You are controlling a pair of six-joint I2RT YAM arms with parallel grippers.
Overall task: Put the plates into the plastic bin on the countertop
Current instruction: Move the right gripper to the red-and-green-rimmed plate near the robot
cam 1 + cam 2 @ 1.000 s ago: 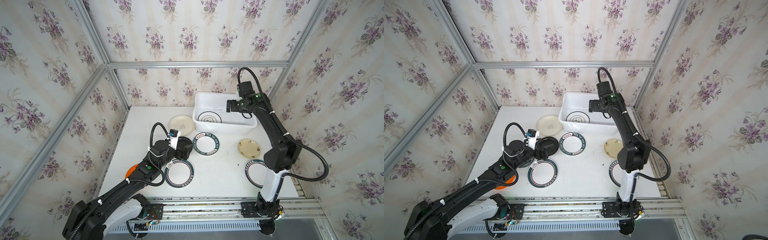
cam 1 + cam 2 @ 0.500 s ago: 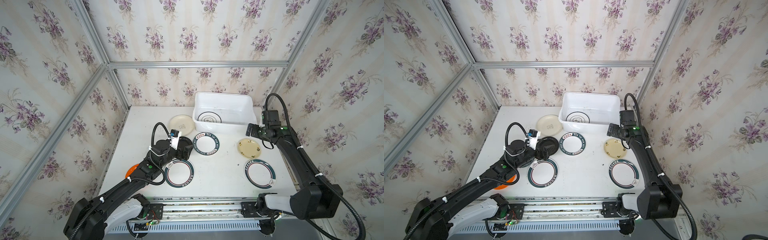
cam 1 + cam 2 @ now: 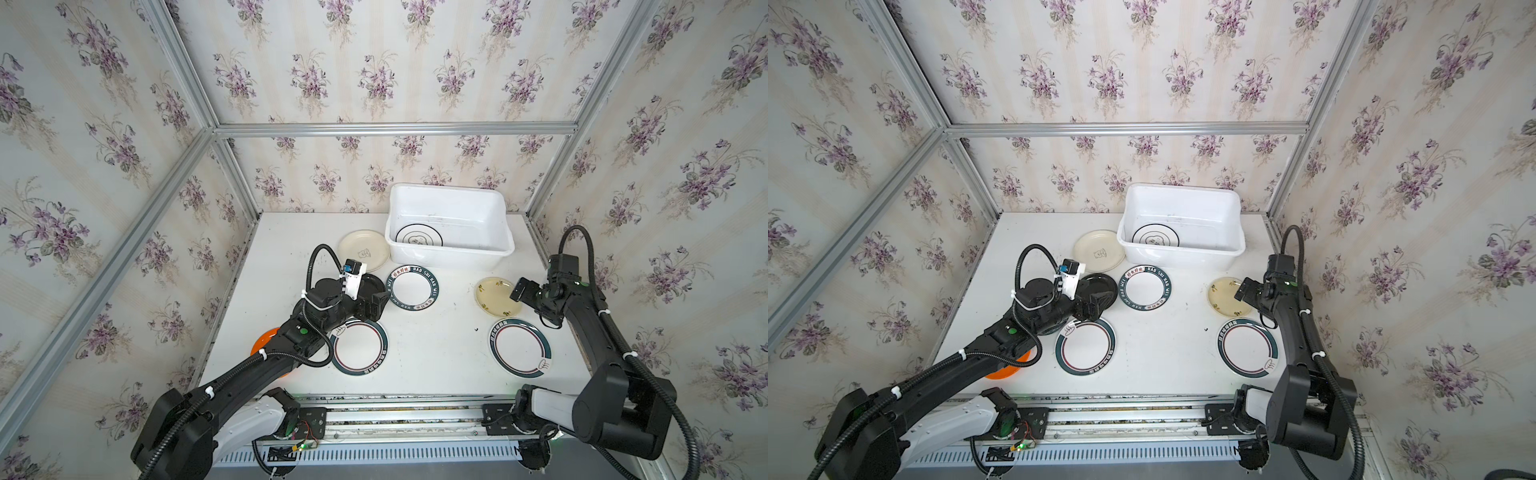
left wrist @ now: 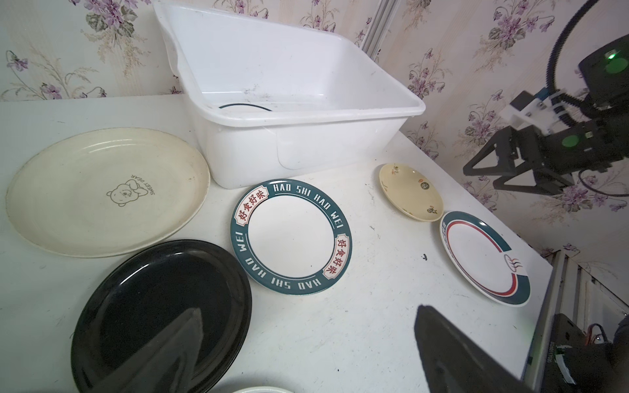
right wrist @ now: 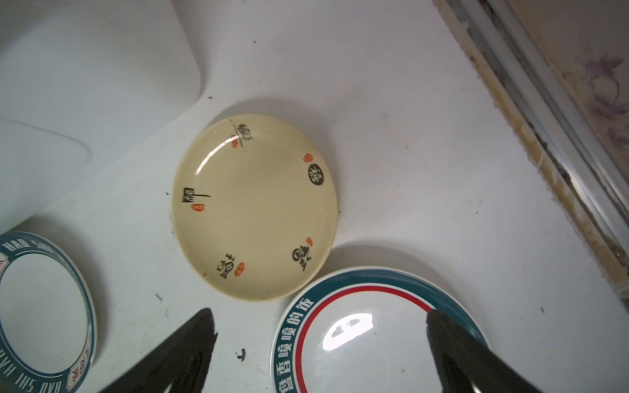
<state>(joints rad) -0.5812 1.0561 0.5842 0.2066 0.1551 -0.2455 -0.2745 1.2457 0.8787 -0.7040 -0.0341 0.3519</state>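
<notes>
While most of the job is judged to be left undone, a white countertop edged by metal rails is shown from above. At its far side a deep white plastic bin is set, and one dark-ringed white plate is laid flat inside it.

Eight plates are counted outside the bin on the countertop:
- a large cream plate just left of the bin
- a black plate near it
- a ringed plate at the front left
- a ringed plate at the front right
- a lettered plate in front of the bin
- an orange plate largely hidden under the left arm
- a green-rimmed plate also largely hidden under the left arm
- a small yellow plate on the right

The left gripper is held low with one finger over the black plate, its fingers spread wide and nothing grasped. The right gripper is poised beside the yellow plate, likewise spread and empty.
</notes>
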